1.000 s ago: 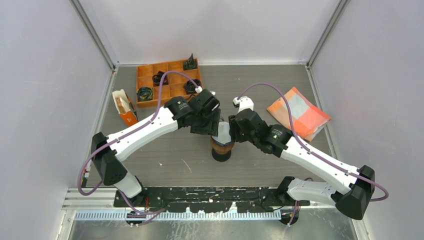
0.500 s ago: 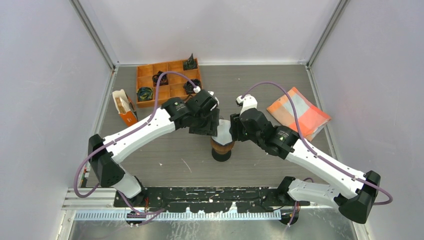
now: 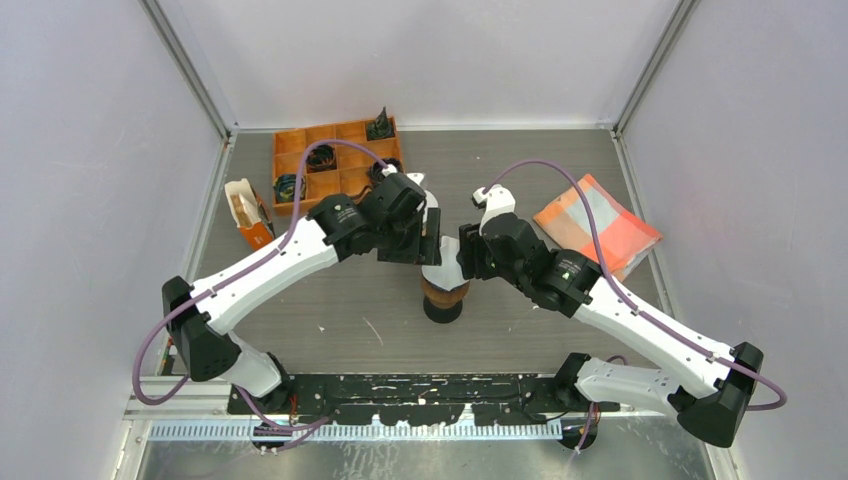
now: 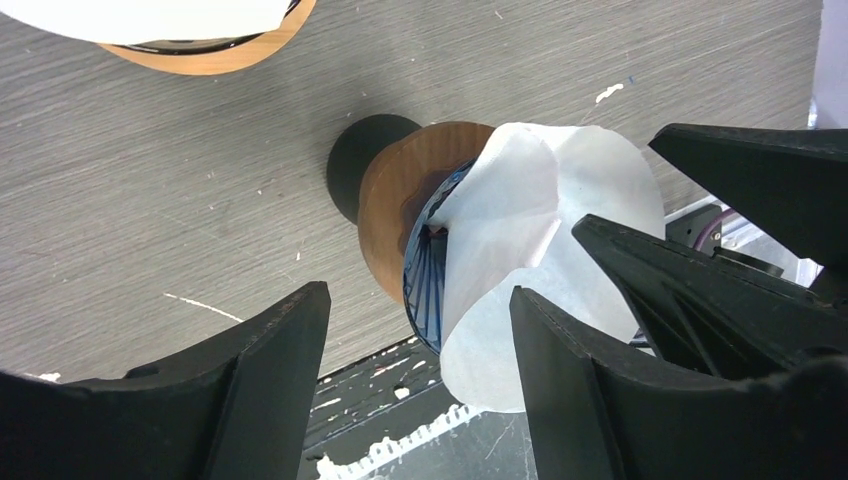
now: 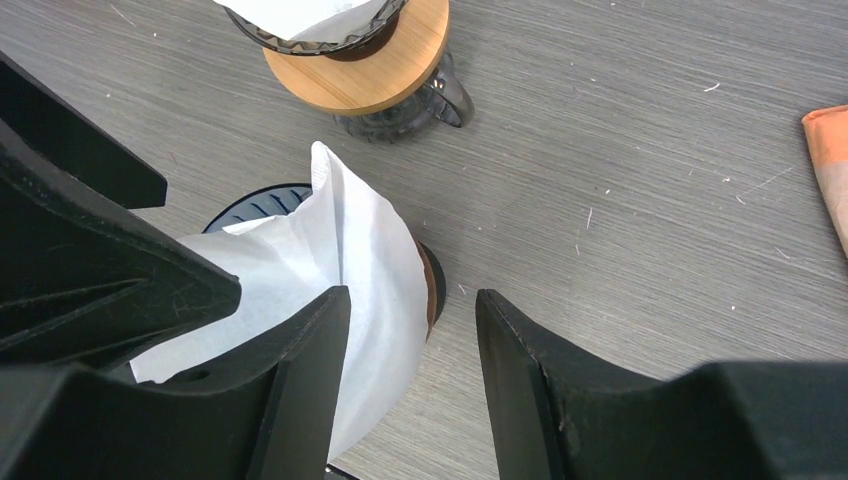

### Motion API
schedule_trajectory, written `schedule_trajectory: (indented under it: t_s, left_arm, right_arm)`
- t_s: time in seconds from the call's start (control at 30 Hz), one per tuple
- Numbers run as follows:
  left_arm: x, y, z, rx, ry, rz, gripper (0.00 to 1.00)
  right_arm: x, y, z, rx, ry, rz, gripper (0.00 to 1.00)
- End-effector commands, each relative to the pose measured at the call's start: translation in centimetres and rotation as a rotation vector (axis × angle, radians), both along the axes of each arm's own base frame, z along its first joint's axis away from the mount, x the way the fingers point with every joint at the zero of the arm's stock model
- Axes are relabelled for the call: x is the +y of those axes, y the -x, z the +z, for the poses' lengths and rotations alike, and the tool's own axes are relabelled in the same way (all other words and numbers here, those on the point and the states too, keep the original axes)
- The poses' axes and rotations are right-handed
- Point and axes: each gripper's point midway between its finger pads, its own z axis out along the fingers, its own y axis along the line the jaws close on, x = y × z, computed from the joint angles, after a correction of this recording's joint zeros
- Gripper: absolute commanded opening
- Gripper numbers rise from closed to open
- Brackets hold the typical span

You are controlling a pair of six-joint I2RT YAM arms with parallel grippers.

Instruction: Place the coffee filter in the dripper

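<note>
The dripper (image 3: 443, 296) has a blue ribbed cone (image 4: 428, 268), a brown collar and a black base. It stands mid-table. A white paper coffee filter (image 4: 540, 230) sits in its cone, partly spread, with its edges standing above the rim; it also shows in the right wrist view (image 5: 350, 260). My left gripper (image 3: 428, 243) is open just behind and left of the dripper, its jaws (image 4: 420, 300) around nothing. My right gripper (image 3: 466, 257) is open at the dripper's right side, and one finger (image 5: 300, 360) lies over the filter.
A second glass dripper with a bamboo collar and a filter (image 5: 350, 50) stands just beyond; it is hidden under the arms from above. An orange compartment tray (image 3: 335, 165) is at the back left, a filter carton (image 3: 250, 215) at the left, and an orange-grey cloth (image 3: 595, 225) at the right.
My left gripper has risen a little, its elbow swinging left. The right gripper has shifted slightly. The filter stays in the cone.
</note>
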Motion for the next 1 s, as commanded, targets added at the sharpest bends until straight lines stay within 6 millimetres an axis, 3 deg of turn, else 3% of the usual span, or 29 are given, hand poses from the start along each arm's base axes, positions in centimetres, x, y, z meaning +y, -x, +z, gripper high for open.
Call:
schedule_trajectory:
  t_s: [0.0, 0.33, 0.6, 0.97]
  left_arm:
    - [-1.6, -0.9, 2.0, -0.05, 0.08, -0.028, 0.7]
    - [-2.4, -2.5, 1.1, -0.07, 0.038, -0.016, 0.72]
    - [-0.6, -3.6, 0.8, -0.121, -0.008, 0.068, 0.69]
    - [0.7, -3.3, -0.1, -0.104, -0.021, 0.103, 0.65]
  right_arm:
    - [0.3, -0.7, 2.5, -0.063, -0.047, -0.008, 0.56]
    - [0.5, -1.1, 1.0, -0.05, -0.02, -0.014, 0.56]
    - [0.0, -1.1, -0.5, -0.03, 0.011, -0.031, 0.56]
    - [-0.9, -1.2, -1.4, -0.015, 0.035, -0.055, 0.57]
